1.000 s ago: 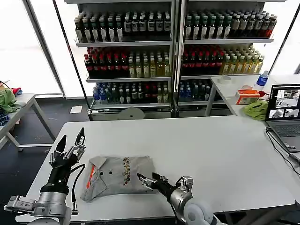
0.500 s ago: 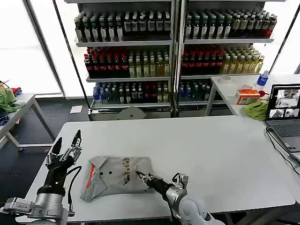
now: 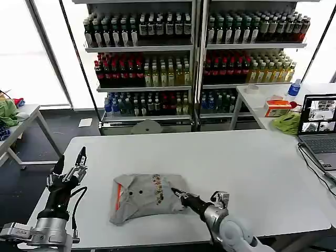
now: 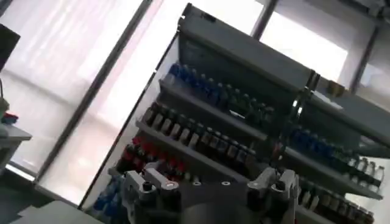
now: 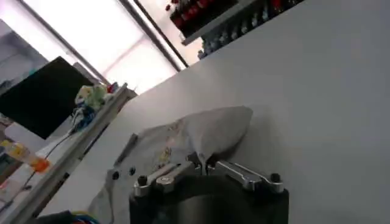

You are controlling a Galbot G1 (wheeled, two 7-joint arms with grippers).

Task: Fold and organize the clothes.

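A folded light grey shirt [image 3: 144, 202] with an orange inner collar and a small multicoloured print lies on the white table [image 3: 252, 168], near the front left. My right gripper [image 3: 176, 193] is low over the table at the shirt's right edge and is shut on a fold of the cloth. In the right wrist view the shirt [image 5: 183, 137] bunches up right at the right gripper [image 5: 200, 163], whose tips pinch it. My left gripper [image 3: 71, 160] stands raised and open at the table's left edge, apart from the shirt. In the left wrist view the left gripper [image 4: 210, 182] holds nothing.
A laptop [image 3: 320, 126] sits at the table's right edge. Behind it a second table [image 3: 257, 100] carries a green cloth [image 3: 287, 122]. Shelves of bottles [image 3: 194, 63] line the back. A side table [image 3: 21, 118] stands far left.
The shirt has slid to the right along the table, pulled by my right gripper. My left gripper has drawn back to the left, away from the shirt.
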